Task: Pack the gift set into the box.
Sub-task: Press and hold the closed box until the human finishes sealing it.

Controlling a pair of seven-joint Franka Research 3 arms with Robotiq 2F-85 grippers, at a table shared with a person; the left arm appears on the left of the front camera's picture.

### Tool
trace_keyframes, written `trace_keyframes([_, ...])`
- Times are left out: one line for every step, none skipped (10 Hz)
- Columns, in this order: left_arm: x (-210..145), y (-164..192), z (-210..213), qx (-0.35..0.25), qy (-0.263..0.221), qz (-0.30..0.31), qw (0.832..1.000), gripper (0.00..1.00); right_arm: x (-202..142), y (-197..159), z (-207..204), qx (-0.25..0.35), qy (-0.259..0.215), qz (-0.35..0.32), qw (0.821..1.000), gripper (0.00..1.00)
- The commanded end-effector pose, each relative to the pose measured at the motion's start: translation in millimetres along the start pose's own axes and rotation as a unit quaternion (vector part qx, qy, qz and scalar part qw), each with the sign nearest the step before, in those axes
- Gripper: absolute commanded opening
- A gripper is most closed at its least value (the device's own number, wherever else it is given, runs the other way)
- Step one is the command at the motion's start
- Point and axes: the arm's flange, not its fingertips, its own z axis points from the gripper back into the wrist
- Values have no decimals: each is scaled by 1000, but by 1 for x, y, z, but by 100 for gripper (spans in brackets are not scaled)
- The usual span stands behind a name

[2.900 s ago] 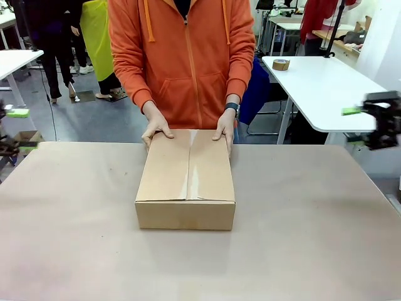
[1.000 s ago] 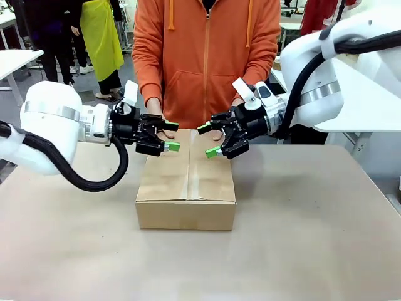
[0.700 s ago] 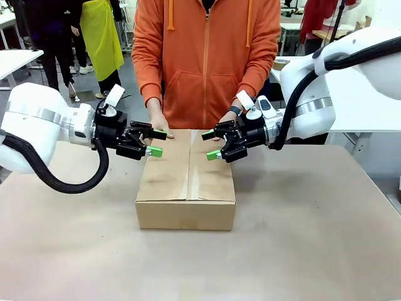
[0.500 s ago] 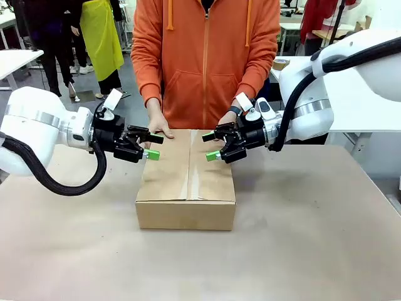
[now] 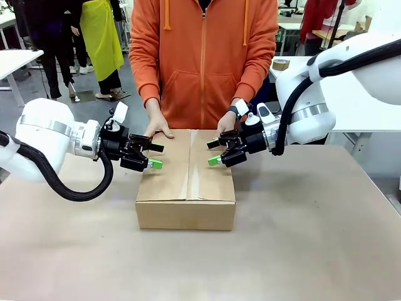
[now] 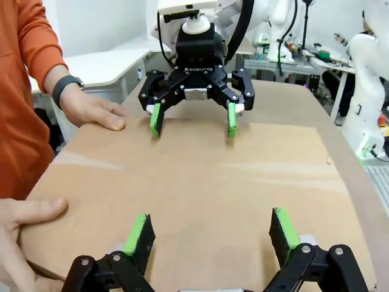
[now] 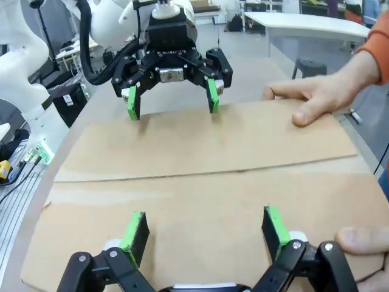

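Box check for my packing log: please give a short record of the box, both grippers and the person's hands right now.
box: on the table, flaps closed
left gripper: open, above the box's left edge
right gripper: open, above the box's right half
person's hands: both resting on the box's far edge
packing: not yet begun

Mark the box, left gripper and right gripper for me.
box (image 5: pixel 168 175), front view, on its closed top flap.
left gripper (image 5: pixel 158 156), front view, midway between its fingertips.
right gripper (image 5: pixel 212 153), front view, midway between its fingertips.
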Motion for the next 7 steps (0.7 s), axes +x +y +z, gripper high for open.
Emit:
trace_keyframes([-2, 2, -6, 14, 9, -23, 1000, 100, -4, 2, -7, -7, 33, -16, 999, 100])
trace_keyframes([-8, 3, -5, 23, 26, -27, 999, 100, -9, 2, -9, -17, 44, -18, 999, 100])
trace_keyframes([-13, 4, -4, 17, 41, -23, 999, 100, -13, 2, -9, -18, 42, -23, 999, 100])
trace_keyframes([-16, 5, -3, 21, 45, -12, 999, 100, -16, 3, -8, -6, 36, -29, 999, 100])
trace_keyframes([-17, 6, -3, 6, 41, 12, 999, 100, -2, 1, -4, -8, 14, -8, 1000, 100])
trace_keyframes([-11, 4, -2, 18, 31, -14, 999, 100, -2, 1, -4, -8, 14, -8, 1000, 100])
trace_keyframes([-11, 4, -2, 18, 31, -14, 999, 100, -2, 1, -4, -8, 14, -8, 1000, 100])
